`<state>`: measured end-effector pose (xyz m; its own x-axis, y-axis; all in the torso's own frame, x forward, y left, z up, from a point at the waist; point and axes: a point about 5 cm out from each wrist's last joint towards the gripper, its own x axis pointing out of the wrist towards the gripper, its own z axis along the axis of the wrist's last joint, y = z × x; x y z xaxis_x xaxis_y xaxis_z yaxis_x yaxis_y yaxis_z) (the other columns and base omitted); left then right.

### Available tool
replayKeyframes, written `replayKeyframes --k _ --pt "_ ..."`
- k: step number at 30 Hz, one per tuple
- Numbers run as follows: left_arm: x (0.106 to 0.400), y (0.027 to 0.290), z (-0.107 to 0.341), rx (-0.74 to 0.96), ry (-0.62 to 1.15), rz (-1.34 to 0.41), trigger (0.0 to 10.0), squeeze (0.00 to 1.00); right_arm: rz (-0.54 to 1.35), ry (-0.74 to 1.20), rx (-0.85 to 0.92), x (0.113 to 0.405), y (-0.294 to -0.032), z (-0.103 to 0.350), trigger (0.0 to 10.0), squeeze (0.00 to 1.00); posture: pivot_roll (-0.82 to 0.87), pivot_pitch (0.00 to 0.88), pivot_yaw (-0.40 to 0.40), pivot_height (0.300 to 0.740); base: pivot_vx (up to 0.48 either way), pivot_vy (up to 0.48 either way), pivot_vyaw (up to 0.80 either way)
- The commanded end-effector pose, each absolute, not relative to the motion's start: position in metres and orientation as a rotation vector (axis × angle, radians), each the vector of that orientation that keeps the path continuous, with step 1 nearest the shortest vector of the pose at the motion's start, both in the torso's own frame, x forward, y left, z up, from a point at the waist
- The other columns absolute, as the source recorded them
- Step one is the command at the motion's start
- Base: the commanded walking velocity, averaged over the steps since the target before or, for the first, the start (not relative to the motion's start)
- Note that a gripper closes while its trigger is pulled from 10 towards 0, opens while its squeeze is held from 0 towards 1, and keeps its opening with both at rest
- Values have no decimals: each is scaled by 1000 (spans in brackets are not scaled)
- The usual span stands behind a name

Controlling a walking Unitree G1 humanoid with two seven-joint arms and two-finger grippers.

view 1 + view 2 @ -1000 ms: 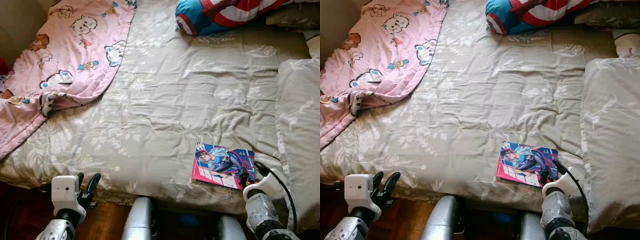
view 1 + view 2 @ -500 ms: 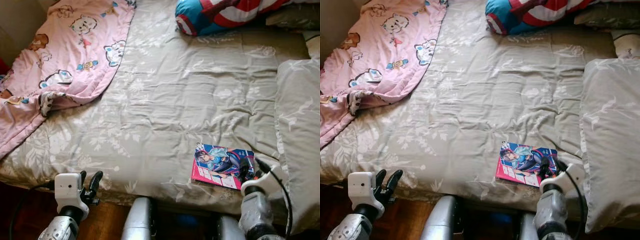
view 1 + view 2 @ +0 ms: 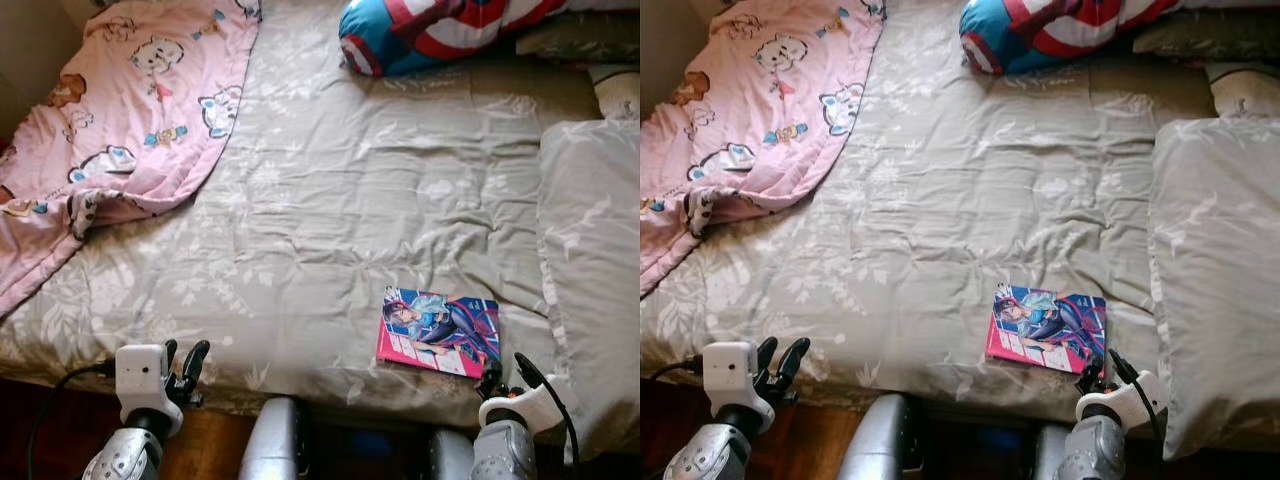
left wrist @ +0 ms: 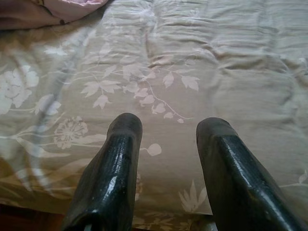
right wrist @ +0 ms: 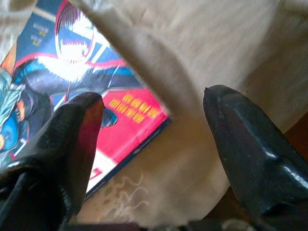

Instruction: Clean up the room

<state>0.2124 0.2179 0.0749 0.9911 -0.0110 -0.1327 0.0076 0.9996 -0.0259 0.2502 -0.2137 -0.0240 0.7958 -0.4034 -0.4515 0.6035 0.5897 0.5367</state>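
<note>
A comic book [image 3: 439, 330] with a blue and pink cover lies flat on the grey floral bedspread [image 3: 350, 220], near the bed's front edge on the right. My right gripper [image 5: 149, 120] is open just off the book's near right corner [image 5: 120, 125], not touching it; its fingertips [image 3: 490, 378] sit at the bed's edge. My left gripper [image 4: 168, 130] is open too, well above the bed's front left edge [image 3: 182, 362], with bare bedspread between its fingers.
A pink cartoon blanket [image 3: 120, 130] is bunched over the bed's left side. A blue, red and white pillow [image 3: 430, 28] lies at the far end. A grey pillow [image 3: 595, 260] runs along the right. Dark wood floor [image 3: 215, 450] shows below the bed edge.
My right gripper has pulled back from over the book's right edge toward the bed's front edge, leaving the book lying there. The left gripper stays about where it was. The camera shifted slightly.
</note>
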Motion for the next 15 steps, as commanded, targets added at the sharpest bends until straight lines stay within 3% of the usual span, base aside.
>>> replayKeyframes --k 1,15 --pt "206 222 69 -9 162 6 10000 0 -592 355 779 245 -206 -33 10000 0 206 224 95 651 0 0 0" --pt "207 222 71 -1 156 9 10000 0 -611 416 865 240 -196 -41 10000 0 211 228 94 651 0 0 0"
